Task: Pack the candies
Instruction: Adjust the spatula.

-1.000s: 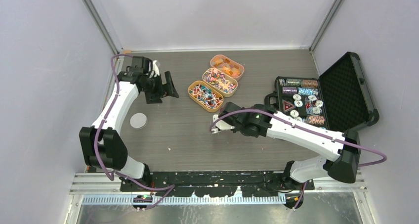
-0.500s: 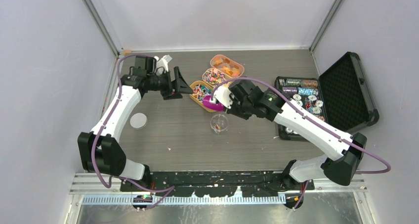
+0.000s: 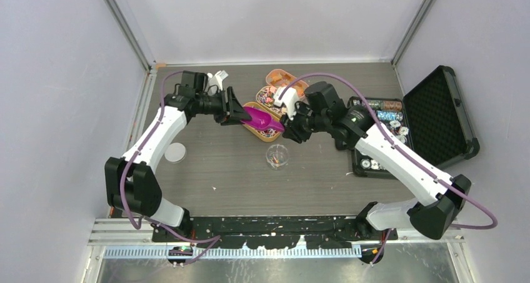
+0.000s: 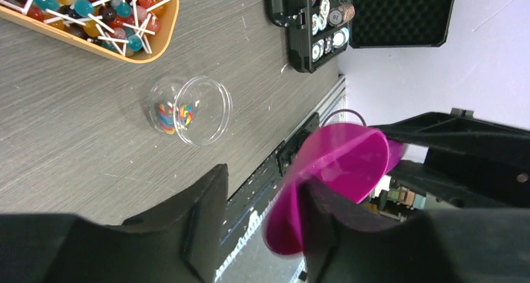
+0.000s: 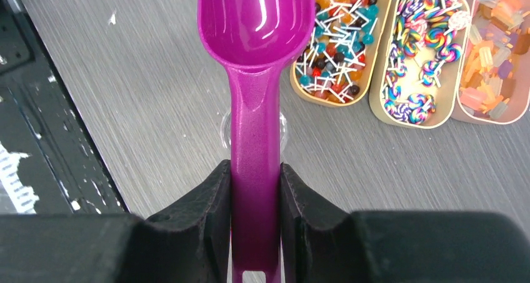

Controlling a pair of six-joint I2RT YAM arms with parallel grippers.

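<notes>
Magenta scoop [image 5: 255, 20]: handle clamped between the fingers of the right gripper [image 5: 255, 177], bowl empty, raised just beyond the clear cup [image 3: 277, 155].
Left gripper [image 4: 262, 189] — jaws spread, scoop bowl between them; contact cannot be told.
Candies [image 5: 337, 52] — heaped in three oval trays [image 5: 375, 105] beyond the cup; a few swirled pieces inside it.
</notes>
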